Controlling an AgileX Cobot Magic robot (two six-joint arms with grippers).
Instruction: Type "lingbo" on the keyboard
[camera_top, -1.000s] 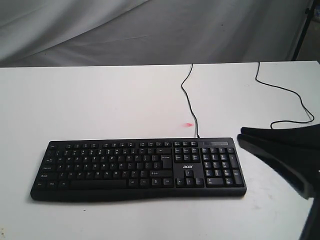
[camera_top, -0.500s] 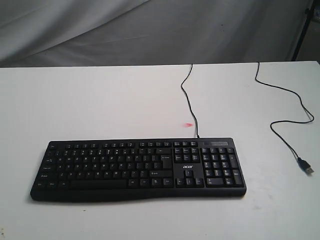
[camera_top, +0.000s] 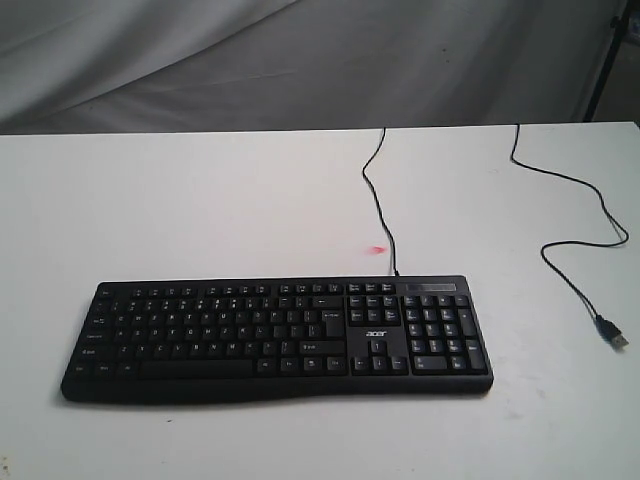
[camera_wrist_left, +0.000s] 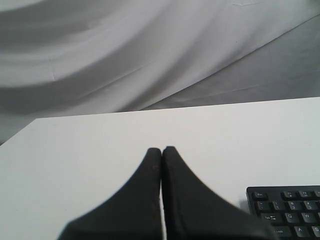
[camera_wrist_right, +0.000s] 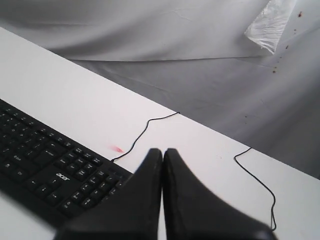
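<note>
The black full-size acer keyboard lies flat on the white table, near its front edge, with its thin cable running back over the far edge. No arm shows in the exterior view. In the left wrist view my left gripper is shut with nothing in it, and a corner of the keyboard shows to one side of it. The right gripper is also shut and empty, raised off the table by the number pad end of the keyboard.
A second black cable with a USB plug snakes over the table's right side. A small red mark sits behind the keyboard. Grey cloth hangs behind the table.
One second ago the right gripper hung over the table at the right of the exterior view. It has since drawn out of that view, uncovering the USB plug.
</note>
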